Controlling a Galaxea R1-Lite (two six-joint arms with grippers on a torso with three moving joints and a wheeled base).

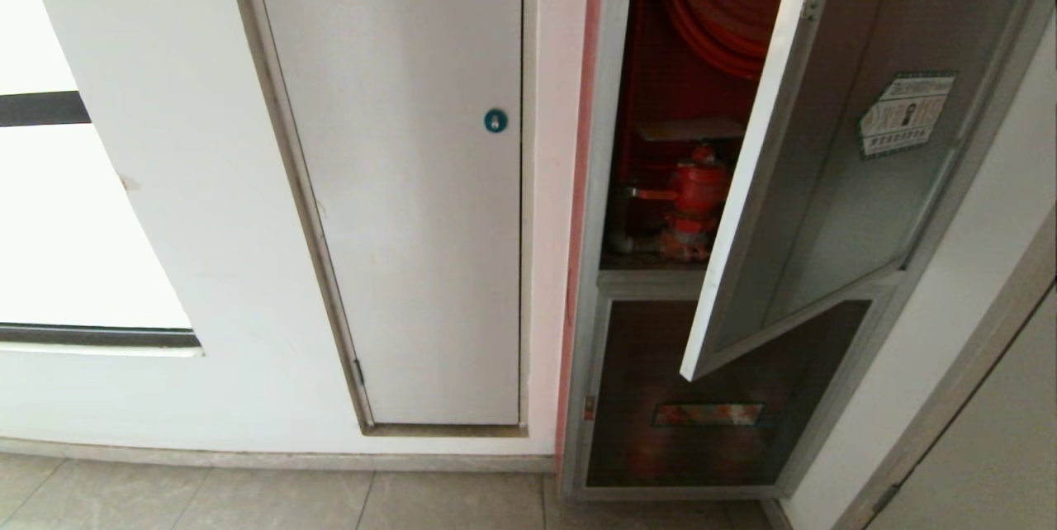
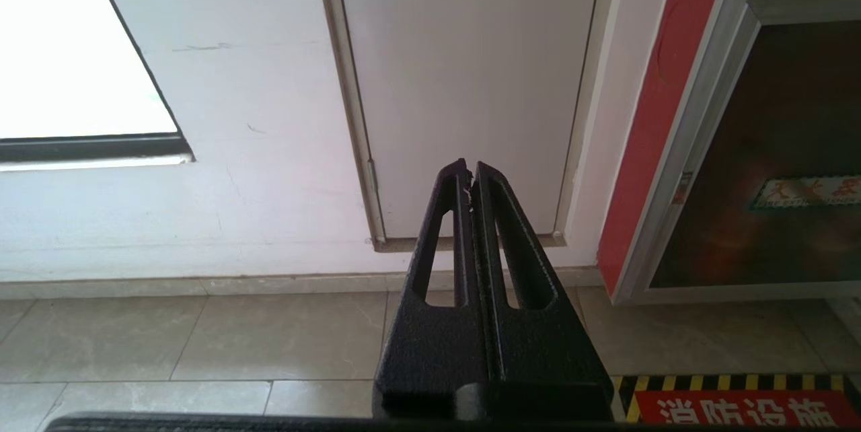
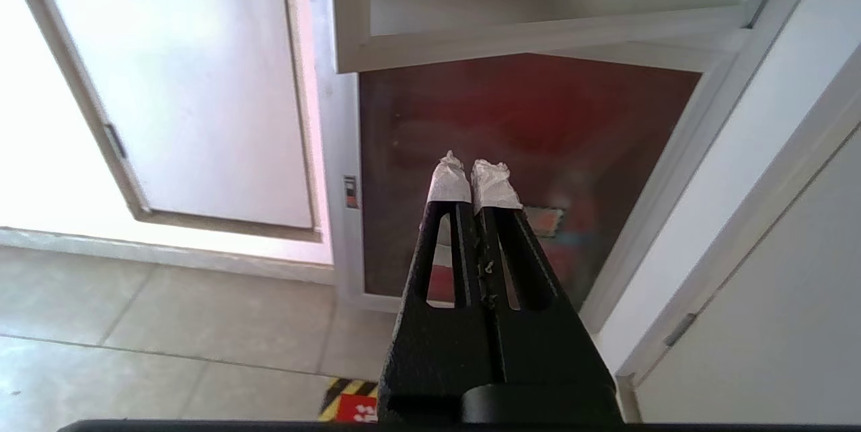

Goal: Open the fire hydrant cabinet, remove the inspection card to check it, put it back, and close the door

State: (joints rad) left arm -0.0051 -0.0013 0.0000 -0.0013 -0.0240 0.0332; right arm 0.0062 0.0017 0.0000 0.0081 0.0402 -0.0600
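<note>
With the door (image 1: pixel 834 183) already ajar at right of frame, you hold both jaws closed and empty, the inspection card (image 1: pixel 689 130) untouched above the red valve (image 1: pixel 694 200) inside the fire hydrant cabinet (image 1: pixel 590 266).

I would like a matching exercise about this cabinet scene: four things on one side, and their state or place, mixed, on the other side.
Things:
1. door
2. inspection card
3. left gripper
4. round lock

States or places:
A. blue, on the white panel
B. swung open
C. shut, holding nothing
D. lying flat above the red valve

Pairs: 1-B, 2-D, 3-C, 4-A
</note>
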